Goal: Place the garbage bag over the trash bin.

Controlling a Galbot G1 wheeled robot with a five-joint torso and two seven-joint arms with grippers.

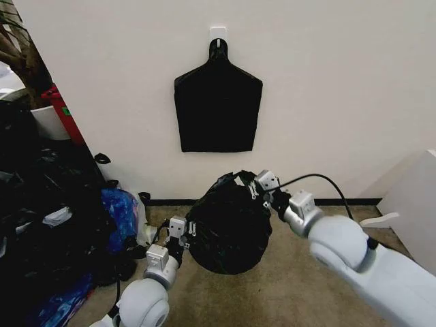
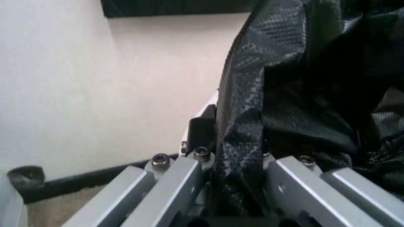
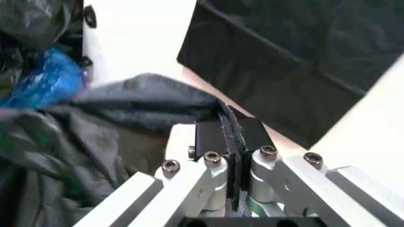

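The garbage bag (image 1: 228, 228), glossy black and wrinkled, hangs in a rounded bulge low at the middle of the head view, between my two arms. My left gripper (image 1: 187, 229) is at the bag's left side, shut on a fold of its plastic (image 2: 243, 137). My right gripper (image 1: 254, 187) is at the bag's upper right edge, shut on a thin strip of the film (image 3: 230, 137). The trash bin is hidden; I cannot tell whether it stands under the bag.
A flat black bundle (image 1: 218, 109) hangs from a hook on the white wall behind. A heap of black bags (image 1: 41, 218) and a blue plastic bag (image 1: 121, 208) crowd the left. White furniture (image 1: 415, 204) stands at the right. Beige carpet (image 1: 293, 279) lies in front.
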